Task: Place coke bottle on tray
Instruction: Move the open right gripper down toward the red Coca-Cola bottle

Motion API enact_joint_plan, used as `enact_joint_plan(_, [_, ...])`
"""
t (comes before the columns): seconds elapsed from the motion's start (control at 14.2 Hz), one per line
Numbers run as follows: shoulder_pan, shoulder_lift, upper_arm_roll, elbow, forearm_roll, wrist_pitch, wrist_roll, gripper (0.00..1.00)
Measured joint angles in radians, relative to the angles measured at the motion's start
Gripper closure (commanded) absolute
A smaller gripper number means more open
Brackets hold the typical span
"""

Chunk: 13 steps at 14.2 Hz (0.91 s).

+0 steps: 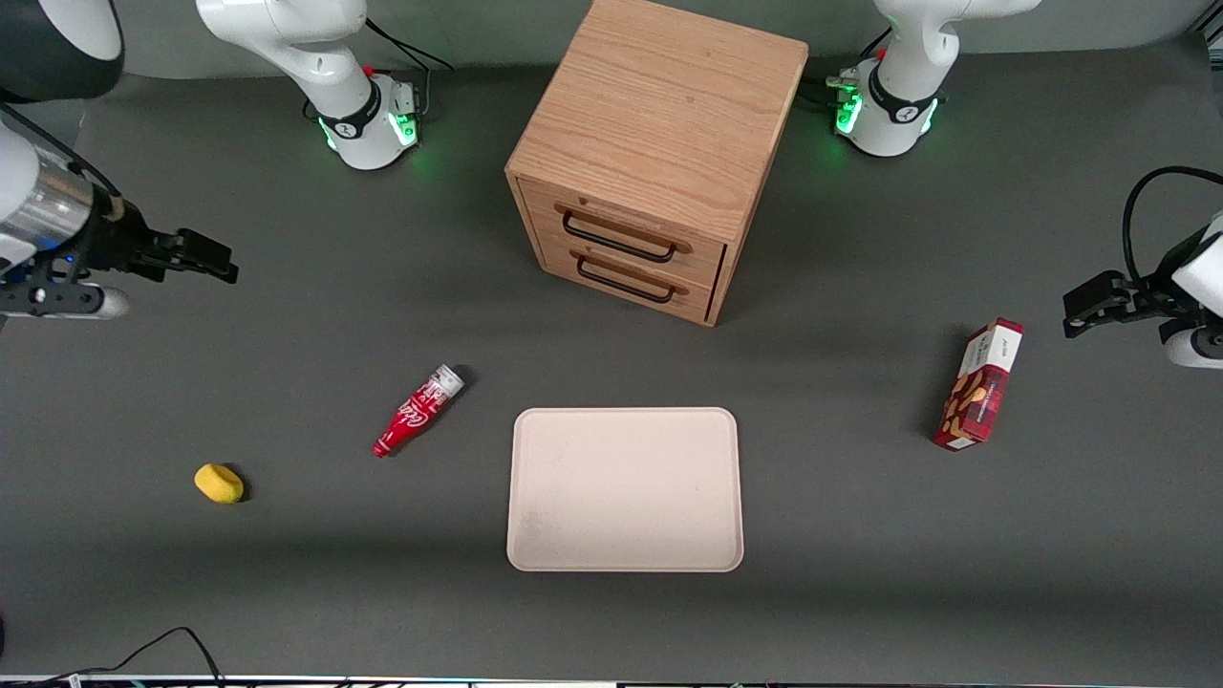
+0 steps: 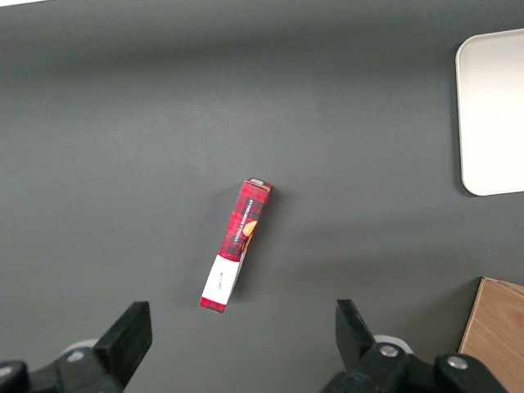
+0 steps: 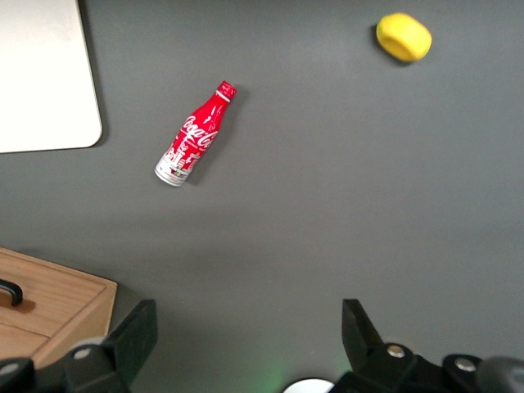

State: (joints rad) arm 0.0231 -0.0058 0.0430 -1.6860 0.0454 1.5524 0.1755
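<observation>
The coke bottle point(image 1: 418, 410) point(image 3: 195, 136) lies on its side on the dark table, beside the tray and toward the working arm's end, its red cap pointing toward the front camera. The cream tray point(image 1: 626, 489) point(image 3: 41, 74) lies flat in front of the drawer cabinet, with nothing on it. My right gripper point(image 1: 205, 256) point(image 3: 246, 332) hangs high above the table at the working arm's end, farther from the front camera than the bottle and well apart from it. Its fingers point(image 3: 135, 327) stand wide open with nothing between them.
A wooden cabinet point(image 1: 654, 153) with two drawers stands farther from the front camera than the tray. A yellow rounded object point(image 1: 219, 483) point(image 3: 404, 37) lies near the bottle, closer to the camera. A red snack box point(image 1: 979, 384) point(image 2: 236, 246) lies toward the parked arm's end.
</observation>
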Motion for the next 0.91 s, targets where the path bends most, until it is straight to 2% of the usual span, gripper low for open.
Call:
enact_joint_plan(0.42, [0.015,0.193,0.115,0.095,0.001,0.018,0.271,0.00])
enact_joint_plan(0.63, [0.026,0.334,0.160,0.171,-0.002,0.095,0.429,0.00])
enact_joint_plan(0.91, [0.091,0.481,0.162,0.193,-0.069,0.233,0.681,0.00])
